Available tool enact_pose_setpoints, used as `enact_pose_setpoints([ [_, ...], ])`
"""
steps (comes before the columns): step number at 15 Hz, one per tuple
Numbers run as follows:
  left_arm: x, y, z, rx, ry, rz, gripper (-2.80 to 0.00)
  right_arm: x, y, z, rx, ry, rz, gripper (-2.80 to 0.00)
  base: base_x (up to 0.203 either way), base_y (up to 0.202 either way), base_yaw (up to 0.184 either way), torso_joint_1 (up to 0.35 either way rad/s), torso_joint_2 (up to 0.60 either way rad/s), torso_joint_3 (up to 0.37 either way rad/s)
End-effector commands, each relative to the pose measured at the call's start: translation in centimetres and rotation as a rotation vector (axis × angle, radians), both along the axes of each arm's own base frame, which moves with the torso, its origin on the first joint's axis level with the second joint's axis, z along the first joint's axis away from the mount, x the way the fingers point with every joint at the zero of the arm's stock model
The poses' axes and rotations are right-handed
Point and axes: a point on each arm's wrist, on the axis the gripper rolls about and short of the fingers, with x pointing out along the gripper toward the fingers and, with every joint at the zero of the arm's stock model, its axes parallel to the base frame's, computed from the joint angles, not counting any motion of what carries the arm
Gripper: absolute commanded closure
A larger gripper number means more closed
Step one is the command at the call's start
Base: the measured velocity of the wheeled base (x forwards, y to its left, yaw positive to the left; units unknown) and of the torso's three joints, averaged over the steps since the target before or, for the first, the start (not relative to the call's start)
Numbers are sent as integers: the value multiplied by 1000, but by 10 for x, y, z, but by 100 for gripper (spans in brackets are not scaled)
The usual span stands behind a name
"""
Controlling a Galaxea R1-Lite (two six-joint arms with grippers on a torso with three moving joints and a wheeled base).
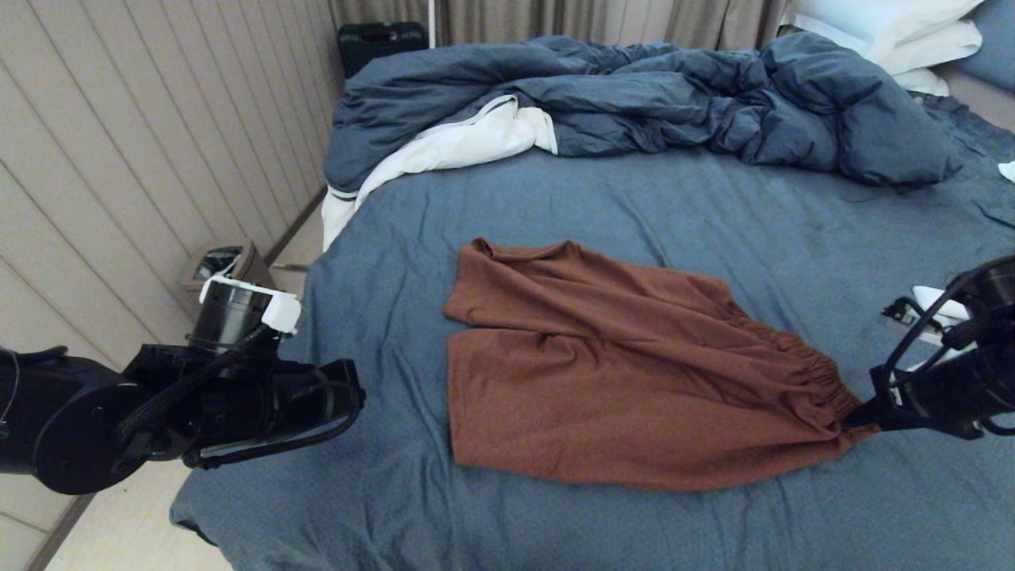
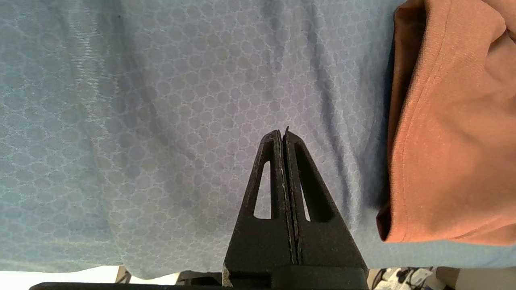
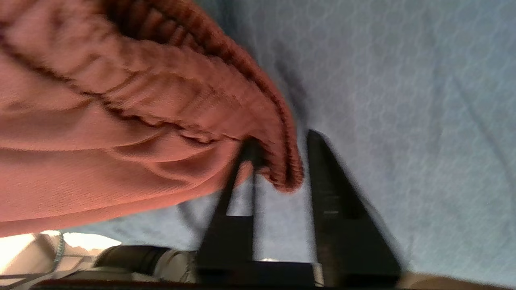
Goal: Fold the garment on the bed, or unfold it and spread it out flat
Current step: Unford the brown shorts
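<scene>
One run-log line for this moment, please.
shorts: flat on bed | right gripper: open, waistband corner between fingers | left gripper: shut, empty

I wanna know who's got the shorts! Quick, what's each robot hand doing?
Left gripper: closed, holding nothing, over the slate-blue bed sheet.
Right gripper: open, the rust-brown soft shorts waistband corner between its fingers.
</scene>
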Motion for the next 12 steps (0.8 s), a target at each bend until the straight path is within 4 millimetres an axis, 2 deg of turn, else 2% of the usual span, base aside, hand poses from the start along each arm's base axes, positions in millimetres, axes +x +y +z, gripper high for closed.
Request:
enact_pose_setpoints([
  [1,1,-1,-1,-2,-1,3,0,-1,0,-1,-1,-2,12,-280,0,0,0,0,0,0],
  [6,1,-1,-1,-4,-2,4,0,-12,4,21,-30,-72,12,-280,0,0,0,0,0,0],
  [9,1,-1,-2,-5,0,2,0,-37,15,58,-46,-210,32,-280,0,0,0,0,0,0],
  [11,2,-1,-4,0,8,1,0,-59,25,84,-49,-318,56,-280,0,0,0,0,0,0],
  [12,3,-1,-4,0,10,-1,0,-70,31,95,-58,-363,65,0,0,0,0,0,0,0],
])
